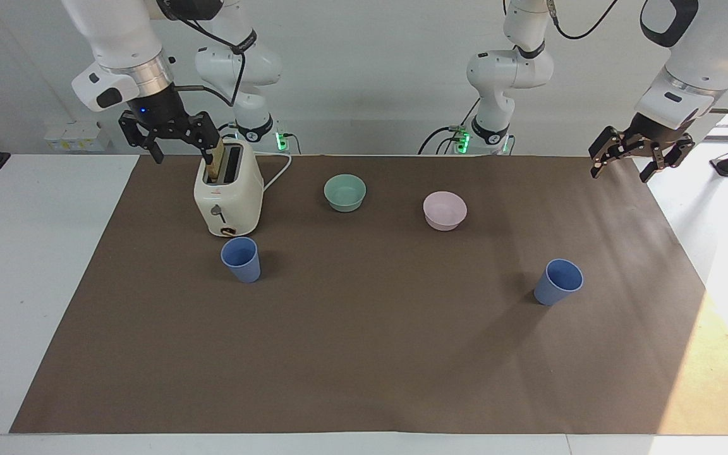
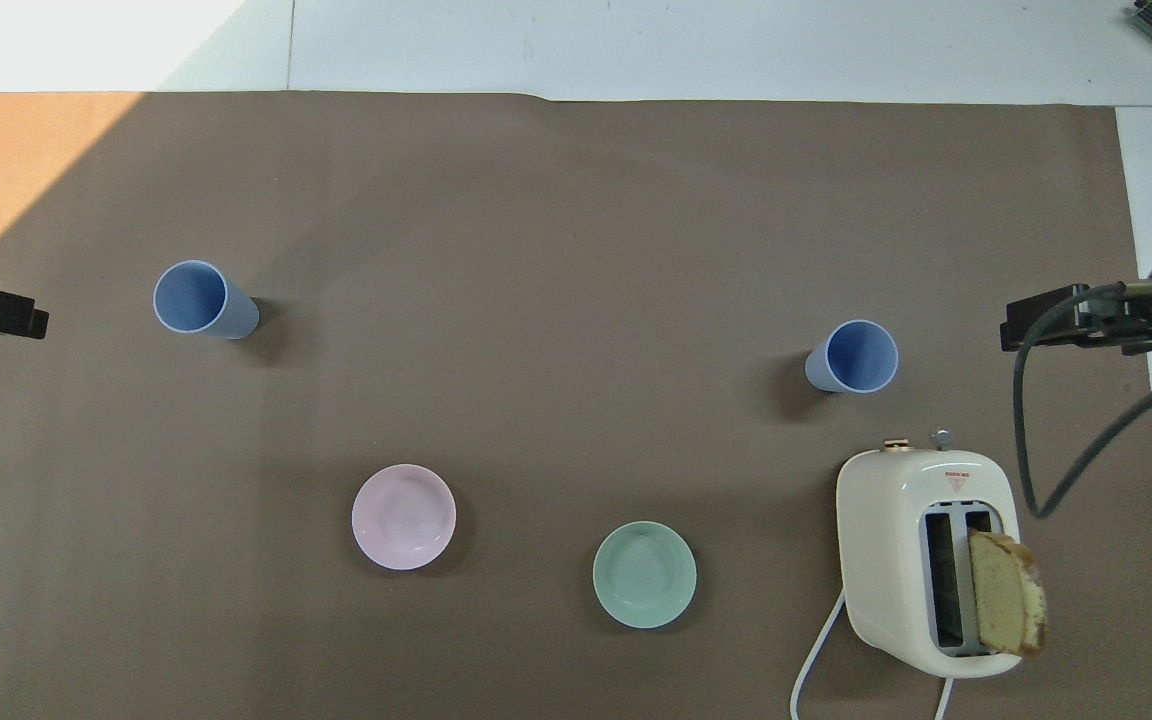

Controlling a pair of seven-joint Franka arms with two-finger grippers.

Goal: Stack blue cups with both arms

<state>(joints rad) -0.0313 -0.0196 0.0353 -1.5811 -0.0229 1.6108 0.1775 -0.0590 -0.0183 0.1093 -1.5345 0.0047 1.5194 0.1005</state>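
A white table (image 1: 42, 265) carries a brown paper mat (image 1: 364, 354) that covers most of its top. On the mat stand two blue cups, one (image 1: 241, 259) just beside a cream toaster (image 1: 228, 196) toward the right arm's end, the other (image 1: 558, 282) well apart toward the left arm's end. Nearer to the robots sit a teal bowl (image 1: 345, 192) and a pink bowl (image 1: 444, 210).

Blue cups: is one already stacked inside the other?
No, one blue cup stands by the toaster, the other cup apart toward the left arm's end.

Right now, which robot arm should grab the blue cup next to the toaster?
The right arm. Its hand hangs open over the cream toaster, beside that small blue plastic cup; the left hand is at the table's other end.
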